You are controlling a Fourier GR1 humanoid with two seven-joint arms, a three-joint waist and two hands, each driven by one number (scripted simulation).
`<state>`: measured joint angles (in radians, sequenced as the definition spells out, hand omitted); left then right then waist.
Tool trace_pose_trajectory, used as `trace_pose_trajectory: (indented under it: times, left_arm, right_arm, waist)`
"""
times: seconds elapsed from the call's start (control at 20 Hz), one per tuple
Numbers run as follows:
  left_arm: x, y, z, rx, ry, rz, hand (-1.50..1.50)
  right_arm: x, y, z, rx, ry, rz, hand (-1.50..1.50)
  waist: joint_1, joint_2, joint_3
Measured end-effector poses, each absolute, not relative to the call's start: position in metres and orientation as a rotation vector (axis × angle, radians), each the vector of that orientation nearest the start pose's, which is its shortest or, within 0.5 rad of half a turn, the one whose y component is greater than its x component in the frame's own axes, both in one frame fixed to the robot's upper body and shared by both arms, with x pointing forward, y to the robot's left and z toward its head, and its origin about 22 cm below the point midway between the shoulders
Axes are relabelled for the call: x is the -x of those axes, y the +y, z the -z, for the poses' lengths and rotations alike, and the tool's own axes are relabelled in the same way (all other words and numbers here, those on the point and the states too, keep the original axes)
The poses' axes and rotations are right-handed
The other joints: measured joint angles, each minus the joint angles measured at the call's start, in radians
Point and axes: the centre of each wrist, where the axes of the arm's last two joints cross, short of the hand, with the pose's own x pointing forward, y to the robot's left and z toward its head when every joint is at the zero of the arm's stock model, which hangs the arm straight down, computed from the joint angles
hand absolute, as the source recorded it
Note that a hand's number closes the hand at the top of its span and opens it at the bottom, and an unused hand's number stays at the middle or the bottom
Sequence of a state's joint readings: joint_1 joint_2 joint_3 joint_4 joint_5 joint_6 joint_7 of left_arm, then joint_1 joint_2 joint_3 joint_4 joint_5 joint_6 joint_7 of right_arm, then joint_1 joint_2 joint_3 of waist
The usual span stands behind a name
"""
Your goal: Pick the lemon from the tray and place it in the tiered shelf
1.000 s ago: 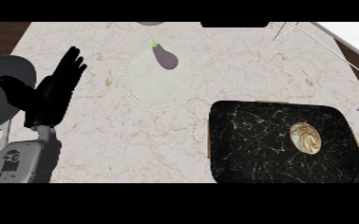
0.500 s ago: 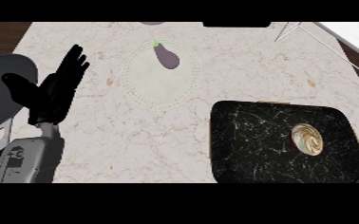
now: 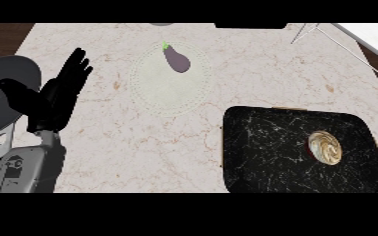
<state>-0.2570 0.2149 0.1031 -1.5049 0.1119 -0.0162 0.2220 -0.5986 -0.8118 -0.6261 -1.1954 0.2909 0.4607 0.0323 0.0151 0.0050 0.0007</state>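
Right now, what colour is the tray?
The tray is black with white marbled veins, in the head view.

place: kitchen | evidence: marble counter [image 3: 111, 145], plate [image 3: 159, 87] with eggplant [image 3: 176, 60]

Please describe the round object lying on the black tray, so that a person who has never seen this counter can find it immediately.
Look at the black marbled tray at the lower right of the pale stone counter. Near its right side lies one small round object, pale gold with swirled markings. It is the only thing on the tray, unlike the purple eggplant, which lies on the pale round plate.
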Motion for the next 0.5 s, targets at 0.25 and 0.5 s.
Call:
trace_pose_trajectory:
  times: [0.25,0.5]
  left_arm:
    - [-0.301,0.27,-0.064,-0.076,-1.534,0.059,0.0]
    - [-0.3,0.273,-0.069,-0.064,-1.532,0.063,0.0]
  right_arm:
    - [-0.301,-0.515,-0.256,0.845,-1.648,-0.372,1.5]
    - [-0.303,-0.538,-0.245,0.852,-1.648,-0.362,1.5]
  waist:
    - [0.002,0.001,0.0]
    - [0.005,0.001,0.001]
